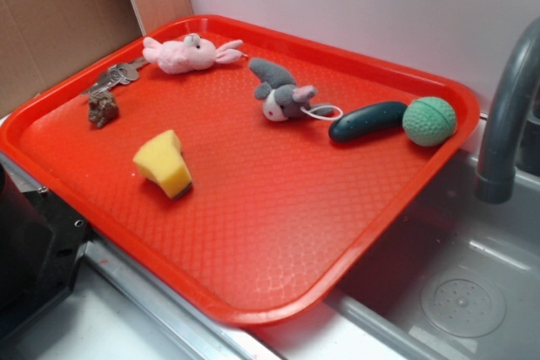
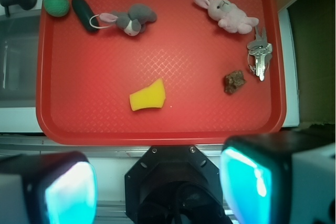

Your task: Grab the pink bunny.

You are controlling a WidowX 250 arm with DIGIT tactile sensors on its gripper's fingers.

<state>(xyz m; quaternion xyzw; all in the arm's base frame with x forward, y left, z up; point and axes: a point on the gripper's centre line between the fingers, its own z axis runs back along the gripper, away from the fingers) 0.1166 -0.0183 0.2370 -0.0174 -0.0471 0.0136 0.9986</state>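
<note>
Gripper (image 2: 157, 187) sat open and empty at the near edge, outside the red tray (image 2: 157, 129), fingers wide apart. Pink bunny (image 2: 227, 13) lay in the tray's far corner, ahead and to the right in the wrist view, well apart from the hand. Its long axis ran diagonally, ears pointing toward the tray's far edge, rear end touching the keys (image 2: 259, 53). Reach likely needed forward-right travel.

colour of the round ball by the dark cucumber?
Green textured round ball, clearest in the exterior view.
</note>
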